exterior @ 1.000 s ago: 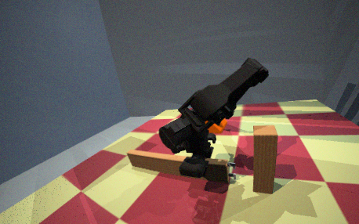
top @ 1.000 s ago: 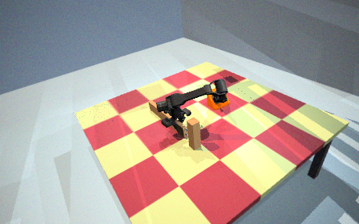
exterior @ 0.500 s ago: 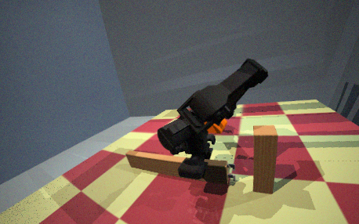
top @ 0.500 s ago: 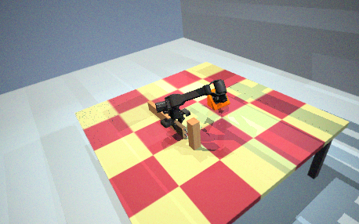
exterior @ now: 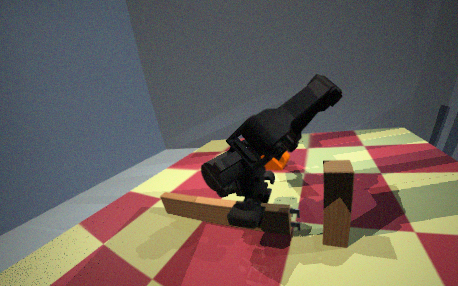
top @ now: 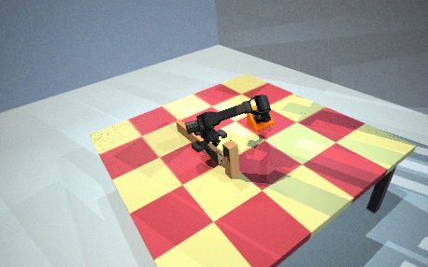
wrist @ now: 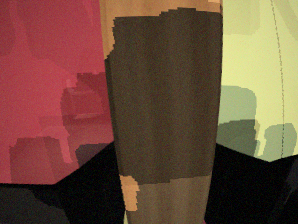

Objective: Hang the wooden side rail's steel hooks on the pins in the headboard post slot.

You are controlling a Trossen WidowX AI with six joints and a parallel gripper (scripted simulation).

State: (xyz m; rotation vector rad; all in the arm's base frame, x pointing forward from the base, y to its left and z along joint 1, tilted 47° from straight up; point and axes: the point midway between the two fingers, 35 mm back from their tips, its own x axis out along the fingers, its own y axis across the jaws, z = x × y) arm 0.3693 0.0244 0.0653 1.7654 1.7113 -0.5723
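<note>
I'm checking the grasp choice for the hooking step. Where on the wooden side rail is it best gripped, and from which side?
Grip the side rail across its narrow width, from above, near the hooked end, as the gripper does now. The rail lies long and low, so its two long faces suit the jaws, and gripping near the hooks probably helps steer them toward the post.

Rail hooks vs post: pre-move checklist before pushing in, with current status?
1. Grip on side rail: ok, gripper shut on it near the hook end.
2. Steel hooks seated on pins: not ok, a gap shows between them and the headboard post.
3. Post upright: ok.
4. Rail's far end on table: ok.
5. Hooks lined up with slot: cannot tell, slot and pins not visible.
</note>
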